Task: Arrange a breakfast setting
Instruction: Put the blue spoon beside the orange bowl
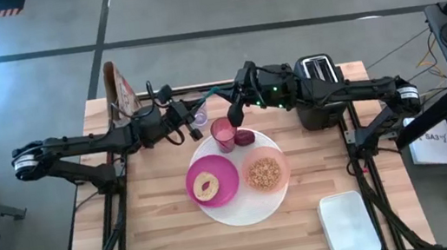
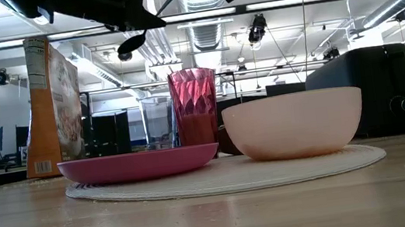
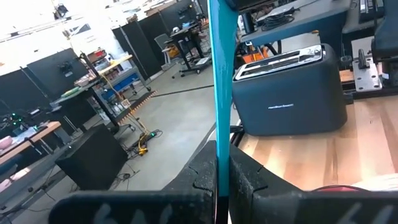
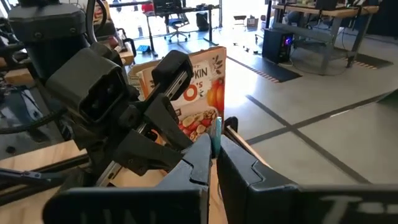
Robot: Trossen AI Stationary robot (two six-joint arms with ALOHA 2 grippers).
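Note:
A spoon with a teal handle (image 1: 215,94) and a dark bowl (image 2: 130,43) hangs in the air between my two grippers, above the clear glass (image 1: 198,115) and the pink tumbler (image 1: 224,132). My left gripper (image 1: 199,102) and my right gripper (image 1: 234,99) are both shut on the spoon. The big white placemat (image 1: 248,209) carries the magenta plate (image 1: 224,177) with the bagel (image 1: 207,185), and the pale pink bowl (image 1: 265,172) filled with cereal. The dark red fruit (image 1: 245,137) lies on the white placemat's far rim beside the tumbler. My left gripper pinches the teal handle (image 3: 218,134) between its two fingers, toward the bowl end. It comes roughly level from the table's left. The handle runs on past the fingers toward the other gripper, and the spoon is lifted clear. My right gripper pinches the handle's free end (image 4: 216,132) between its two fingers, coming from the table's right. Only a short teal tip shows past the fingers. In the low view the handle (image 2: 165,5) slants down from this gripper to the bowl.
A black toaster (image 1: 320,85) stands at the far right under my right arm. A cereal box (image 1: 118,91) stands at the far left. A white lidded container (image 1: 349,224) lies near the front right edge. Bare wood lies at the front left.

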